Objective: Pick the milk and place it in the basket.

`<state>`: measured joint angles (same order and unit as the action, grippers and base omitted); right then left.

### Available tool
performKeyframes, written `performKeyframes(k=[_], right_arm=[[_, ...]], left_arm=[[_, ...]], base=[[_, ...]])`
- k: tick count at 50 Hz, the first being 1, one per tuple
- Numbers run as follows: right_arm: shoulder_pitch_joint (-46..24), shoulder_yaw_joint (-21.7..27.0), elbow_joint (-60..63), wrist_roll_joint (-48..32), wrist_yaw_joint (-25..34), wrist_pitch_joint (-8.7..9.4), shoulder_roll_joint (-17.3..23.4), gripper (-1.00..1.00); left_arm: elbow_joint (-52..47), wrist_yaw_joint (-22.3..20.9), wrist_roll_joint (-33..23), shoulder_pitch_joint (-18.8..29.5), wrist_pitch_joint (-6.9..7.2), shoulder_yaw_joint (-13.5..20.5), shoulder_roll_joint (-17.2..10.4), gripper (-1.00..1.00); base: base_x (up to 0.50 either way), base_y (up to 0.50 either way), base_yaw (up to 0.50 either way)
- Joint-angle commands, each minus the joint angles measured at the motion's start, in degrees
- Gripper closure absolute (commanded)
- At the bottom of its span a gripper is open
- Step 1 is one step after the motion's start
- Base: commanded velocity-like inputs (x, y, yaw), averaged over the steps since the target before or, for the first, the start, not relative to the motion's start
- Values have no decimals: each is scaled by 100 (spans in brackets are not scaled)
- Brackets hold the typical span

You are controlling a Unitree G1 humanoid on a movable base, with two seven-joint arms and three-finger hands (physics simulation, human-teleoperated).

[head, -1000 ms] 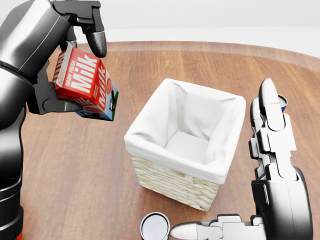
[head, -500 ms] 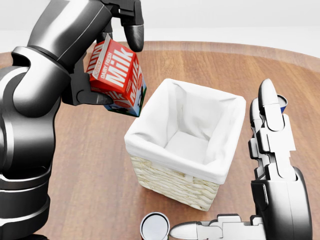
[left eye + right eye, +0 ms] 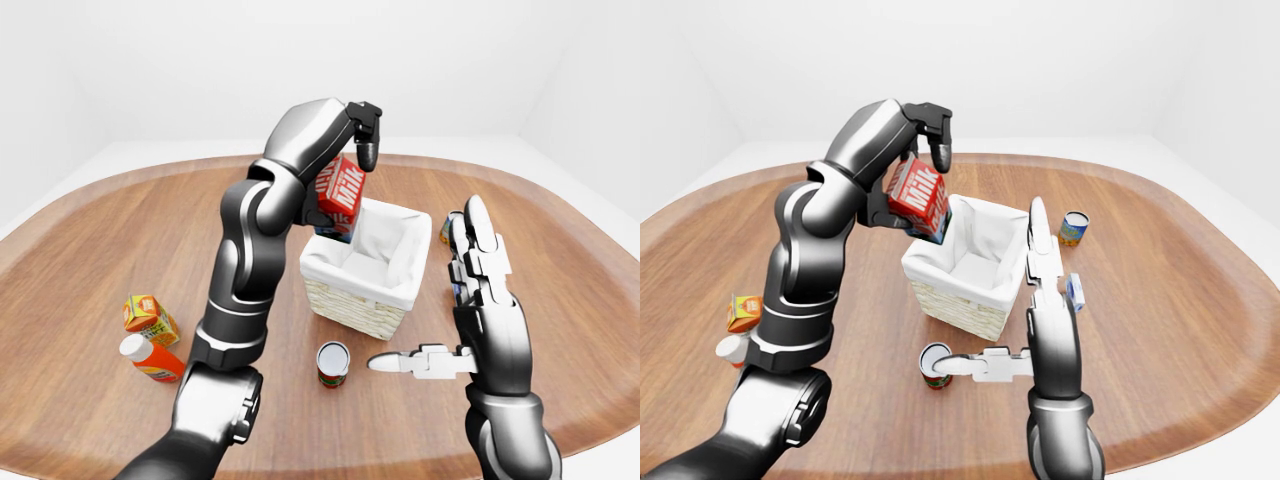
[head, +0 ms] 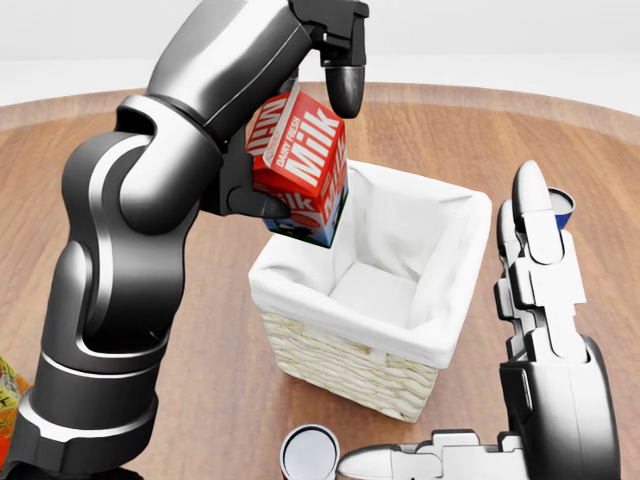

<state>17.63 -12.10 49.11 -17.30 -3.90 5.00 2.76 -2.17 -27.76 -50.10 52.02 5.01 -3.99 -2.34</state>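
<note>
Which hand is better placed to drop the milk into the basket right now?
The left hand. It grips the milk carton, tilted, above the upper-left rim of the basket. The right hand is open, empty, beside the basket's right side.

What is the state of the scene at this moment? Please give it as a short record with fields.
milk carton: tilted, held in the air above the basket's top-left rim in the head view
left hand: shut on the milk carton
right hand: open, holding nothing, right of the basket
basket: wicker, white lining, nothing visible inside
table: brown wood
can: upright, below the basket in the left-eye view
</note>
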Motion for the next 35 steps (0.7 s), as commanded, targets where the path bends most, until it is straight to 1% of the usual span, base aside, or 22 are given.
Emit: performKeyframes(k=[1, 2, 6, 10, 11, 12, 13, 14, 15, 16, 17, 18, 19, 20, 24, 26, 34, 35], right_arm=[[-10, -13, -13, -18, -8, 0, -1, -100], [-7, -10, -11, -10, -5, 0, 0, -100], [1, 2, -21, 5, -8, 0, 4, -100], [1, 16, -25, 15, 1, 0, 0, -100], [-2, 2, -52, -1, -7, 0, 0, -100], [-2, 1, -55, -2, -8, 0, -1, -100], [2, -14, -63, -10, -11, 0, 0, -100], [5, -26, -66, -19, -16, 0, 1, -100], [3, -31, -51, -16, -8, 0, 3, -100], [-2, -30, -43, -18, -8, 0, 3, -100], [-2, -31, -41, -16, -8, 0, 5, -100], [1, -33, -28, -12, -4, 0, 5, -100], [3, -35, -25, -29, -13, 0, 8, -100], [4, -36, -22, -24, -12, 0, 7, -100], [20, -23, -8, 10, -2, 0, 13, -100], [17, -20, 21, 10, 5, 0, 11, -100], [11, -57, 19, -17, -5, 0, 15, -100], [4, -48, 18, -8, -2, 0, 16, -100]], left_arm=[[230, 278, -160, 248, -1, -59, 309, 100], [234, 312, -181, 214, -1, -120, 380, 100], [251, 408, -183, 184, -1, -174, 552, 100], [397, 559, -39, 295, -1, -146, 608, 100], [548, 778, 34, 326, -25, -150, 632, 100], [563, 797, 44, 331, -33, -154, 628, 100], [611, 837, 50, 306, -83, -182, 631, 100], [722, 942, 49, 268, -156, -203, 647, 100], [947, 1158, -9, 230, -354, -249, 631, 100], [1129, 1387, -62, 229, -512, -260, 643, 100], [1240, 1480, -72, 219, -599, -262, 664, 100], [1359, 1647, -68, 225, -756, -258, 676, 100], [1526, 1867, -122, 232, -971, -284, 663, 100], [1650, 2014, -185, 235, -1001, -279, 672, 100], [2191, 2358, -236, 264, -1001, -262, 697, 100], [2532, 2710, -287, 406, -1001, -212, 646, 100], [2987, 3015, -147, 561, -1001, -147, 582, 100], [3119, 3200, -112, 629, -1001, -114, 576, 100]], base=[[0, 0, 0], [0, 0, 0], [0, 0, 0], [0, 0, 0], [0, 0, 0], [0, 0, 0], [0, 0, 0], [0, 0, 0], [0, 0, 0], [0, 0, 0], [0, 0, 0], [0, 0, 0], [0, 0, 0], [0, 0, 0], [0, 0, 0], [0, 0, 0], [0, 0, 0], [0, 0, 0]])
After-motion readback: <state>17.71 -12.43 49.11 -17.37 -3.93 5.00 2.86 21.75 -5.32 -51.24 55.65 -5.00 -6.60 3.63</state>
